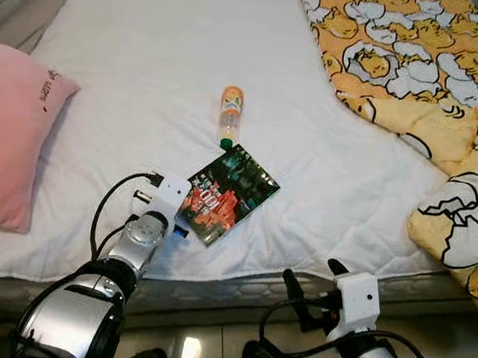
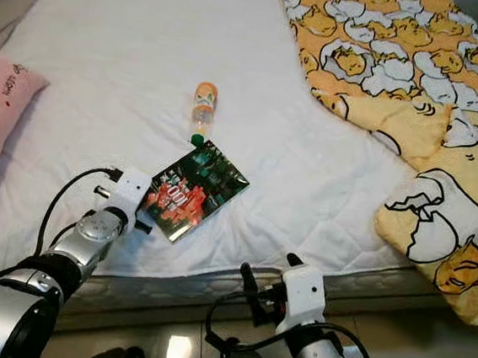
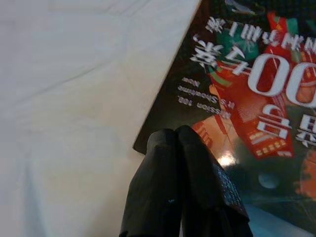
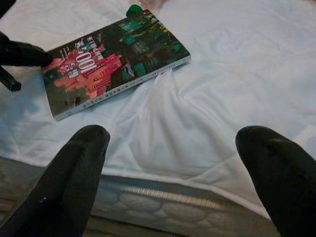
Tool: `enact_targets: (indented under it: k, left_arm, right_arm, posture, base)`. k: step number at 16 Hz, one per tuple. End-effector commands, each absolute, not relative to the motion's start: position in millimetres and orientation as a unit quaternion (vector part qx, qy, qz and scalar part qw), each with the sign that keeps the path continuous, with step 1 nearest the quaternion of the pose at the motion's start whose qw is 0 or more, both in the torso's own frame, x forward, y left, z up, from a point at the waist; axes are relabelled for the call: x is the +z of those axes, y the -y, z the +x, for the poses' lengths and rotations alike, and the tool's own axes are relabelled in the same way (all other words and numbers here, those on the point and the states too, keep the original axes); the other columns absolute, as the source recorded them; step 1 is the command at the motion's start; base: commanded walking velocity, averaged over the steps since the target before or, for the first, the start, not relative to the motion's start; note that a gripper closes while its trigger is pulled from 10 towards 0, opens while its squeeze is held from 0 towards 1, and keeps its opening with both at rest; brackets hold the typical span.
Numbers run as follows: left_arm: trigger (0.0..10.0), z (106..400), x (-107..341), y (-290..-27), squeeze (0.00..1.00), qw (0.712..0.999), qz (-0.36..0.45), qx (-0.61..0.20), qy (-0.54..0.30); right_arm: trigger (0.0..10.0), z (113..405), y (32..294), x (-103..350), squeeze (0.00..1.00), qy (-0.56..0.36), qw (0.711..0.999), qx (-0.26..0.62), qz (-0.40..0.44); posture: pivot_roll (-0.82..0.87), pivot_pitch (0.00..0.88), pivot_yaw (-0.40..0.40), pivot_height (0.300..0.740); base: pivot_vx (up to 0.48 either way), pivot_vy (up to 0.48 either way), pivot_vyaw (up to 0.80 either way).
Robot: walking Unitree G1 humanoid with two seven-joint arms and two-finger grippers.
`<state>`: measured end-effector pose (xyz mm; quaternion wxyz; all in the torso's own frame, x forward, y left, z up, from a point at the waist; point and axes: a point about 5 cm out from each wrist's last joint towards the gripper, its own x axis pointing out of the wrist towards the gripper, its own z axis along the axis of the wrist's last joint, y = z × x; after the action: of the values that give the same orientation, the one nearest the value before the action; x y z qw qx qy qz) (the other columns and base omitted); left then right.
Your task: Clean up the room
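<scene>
The left arm reaches forward over the edge of the bed [image 1: 148, 69], silver and jointed with black cables looping off its wrist; the left gripper [image 3: 177, 143] has its two black fingers pressed together, tips at the left corner of the book [image 1: 229, 193], though I cannot tell whether any of the cover is pinched between them; the right arm is bent low in front of the mattress, and the right gripper [image 4: 173, 143] stands wide apart, its rounded matte fingers [image 4: 81, 158] hovering short of the bed edge, holding nothing; the book lies flat and askew near the foot edge of the mattress, a thin glossy paperback with a dark cover of red and green and white lettering; just beyond its far corner lies a small plastic bottle [image 1: 231, 115] on its side, orange label, green cap toward the book; the sheet is white and quilted, softly creased; a pink pillow [image 1: 6, 135] sits at the left, and a rumpled yellow blanket [image 1: 419, 69] printed with cartoon eggs lies bunched at the right
</scene>
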<state>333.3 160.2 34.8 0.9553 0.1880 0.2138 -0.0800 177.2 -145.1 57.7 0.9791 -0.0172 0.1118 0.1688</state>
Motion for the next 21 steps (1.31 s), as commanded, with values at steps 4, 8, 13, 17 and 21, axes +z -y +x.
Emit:
enact_targets:
  k: [4, 8, 13, 17, 21]
  left_arm:
    - [10.0, 313, 13, -121, 0.0, 0.942, 0.142, -0.19, -0.238]
    - [10.0, 294, 9, -77, 0.0, 0.93, 0.084, -0.289, -0.212]
    - [10.0, 293, 28, -70, 0.0, 0.939, 0.071, -0.297, -0.16]
    - [10.0, 320, 81, -125, 1.0, 0.98, 0.082, -0.174, -0.056]
    - [10.0, 314, 133, -182, 1.0, 0.998, 0.032, 0.011, 0.053]
  right_arm:
    - [10.0, 173, 141, 56, 0.0, -0.126, 0.978, 0.166, -0.007]
    - [10.0, 177, 140, 54, 0.0, -0.128, 0.977, 0.168, -0.006]
    - [10.0, 190, 132, 51, 0.0, -0.121, 0.976, 0.179, -0.003]
    - [10.0, 226, 132, 68, 0.0, -0.06, 0.989, 0.131, -0.023]
    - [10.0, 270, 130, 95, 1.0, 0.02, 0.997, 0.072, 0.014]
  posture:
    - [-0.28, 0.196, 0.016, 0.74]
    - [-0.25, 0.183, 0.023, 0.74]
    - [-0.21, 0.157, 0.024, 0.74]
    - [-0.16, 0.051, 0.041, 0.74]
    - [-0.1, 0.0, 0.06, 0.74]
  base:
    - [0.0, 0.0, 0.0]
    - [0.0, 0.0, 0.0]
    - [0.0, 0.0, 0.0]
    - [0.0, 0.0, 0.0]
    - [0.0, 0.0, 0.0]
